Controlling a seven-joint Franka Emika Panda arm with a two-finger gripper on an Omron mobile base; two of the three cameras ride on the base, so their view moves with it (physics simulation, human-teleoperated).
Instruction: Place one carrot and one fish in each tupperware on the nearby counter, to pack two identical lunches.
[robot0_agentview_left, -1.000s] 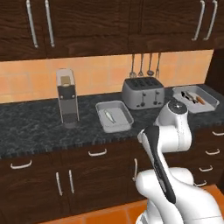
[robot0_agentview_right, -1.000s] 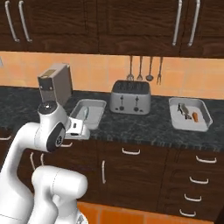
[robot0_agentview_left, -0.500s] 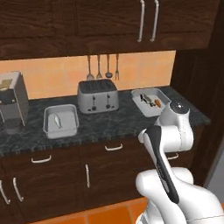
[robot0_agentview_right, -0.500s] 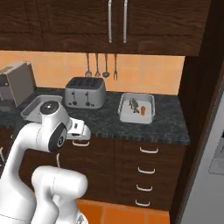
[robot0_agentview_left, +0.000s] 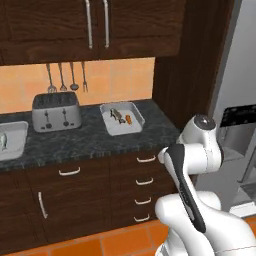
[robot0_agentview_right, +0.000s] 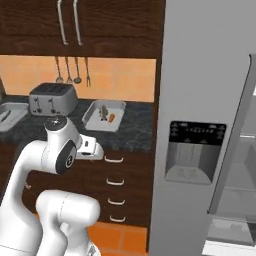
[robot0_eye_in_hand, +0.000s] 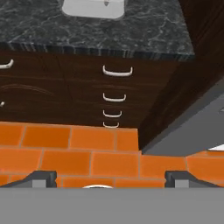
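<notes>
One carrot (robot0_agentview_left: 128, 119) beside one fish (robot0_agentview_left: 117, 115) in right tupperware (robot0_agentview_left: 122, 118); claw (robot0_eye_in_hand: 111, 178) spread wide, empty.

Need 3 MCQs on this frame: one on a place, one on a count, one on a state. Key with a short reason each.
1. Where is the tray that holds a carrot and a fish?
A. On the floor
B. On the counter, right of the toaster
C. Inside the fridge

2. How many utensils hang on the wall above the toaster?
A. Four
B. One
C. Seven

3. How is the hand?
A. Shut on a carrot
B. Shut on a fish
C. Open, holding nothing

Key:
1 B: the tray sits on the counter right of the toaster, with the carrot and fish inside.
2 A: four utensils hang in a row.
3 C: in the hand view the hand has its tips far apart, with floor tiles between them.
</notes>
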